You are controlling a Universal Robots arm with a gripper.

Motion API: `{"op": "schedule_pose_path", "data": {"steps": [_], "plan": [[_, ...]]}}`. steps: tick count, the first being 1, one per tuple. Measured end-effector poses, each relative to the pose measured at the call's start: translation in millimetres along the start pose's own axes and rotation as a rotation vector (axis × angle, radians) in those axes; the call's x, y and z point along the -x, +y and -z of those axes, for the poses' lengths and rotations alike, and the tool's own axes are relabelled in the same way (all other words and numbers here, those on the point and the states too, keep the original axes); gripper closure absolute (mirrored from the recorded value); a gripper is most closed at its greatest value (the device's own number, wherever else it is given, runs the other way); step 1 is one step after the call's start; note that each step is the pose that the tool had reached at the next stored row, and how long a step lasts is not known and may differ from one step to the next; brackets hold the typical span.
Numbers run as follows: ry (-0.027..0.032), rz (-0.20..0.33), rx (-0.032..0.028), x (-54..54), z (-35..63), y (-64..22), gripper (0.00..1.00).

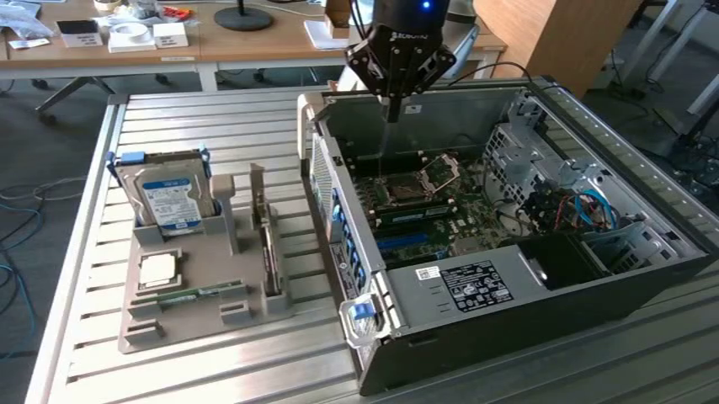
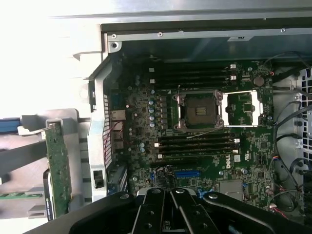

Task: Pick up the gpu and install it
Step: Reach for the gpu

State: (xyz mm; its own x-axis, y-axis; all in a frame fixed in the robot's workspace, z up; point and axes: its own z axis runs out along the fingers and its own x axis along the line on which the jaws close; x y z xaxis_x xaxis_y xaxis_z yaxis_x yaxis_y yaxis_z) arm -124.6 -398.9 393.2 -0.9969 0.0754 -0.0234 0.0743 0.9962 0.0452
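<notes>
Slatted aluminium worktable [image 1: 180, 135], wooden desk [image 1: 225, 46] behind, black lamp base [image 1: 244, 18], wooden panel [image 1: 551, 38], grey floor [image 1: 45, 143], loose trailing cables [image 1: 17, 206]

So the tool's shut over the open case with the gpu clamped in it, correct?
No. The tool is shut over the open case but holds nothing; the gpu stands upright in the grey tray beside the case, as the exterior view shows.

The exterior camera overlooks the open computer case [image 1: 528, 337] from above; my wrist camera faces closely down onto its motherboard [image 2: 146, 112], which both views share.
</notes>
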Motion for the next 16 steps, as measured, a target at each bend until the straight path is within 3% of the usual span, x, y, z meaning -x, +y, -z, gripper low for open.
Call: {"op": "schedule_pose_path", "data": {"steps": [16], "plan": [[0.0001,0.000,0.0000,-9.8,0.2,-0.7,0.89]]}}
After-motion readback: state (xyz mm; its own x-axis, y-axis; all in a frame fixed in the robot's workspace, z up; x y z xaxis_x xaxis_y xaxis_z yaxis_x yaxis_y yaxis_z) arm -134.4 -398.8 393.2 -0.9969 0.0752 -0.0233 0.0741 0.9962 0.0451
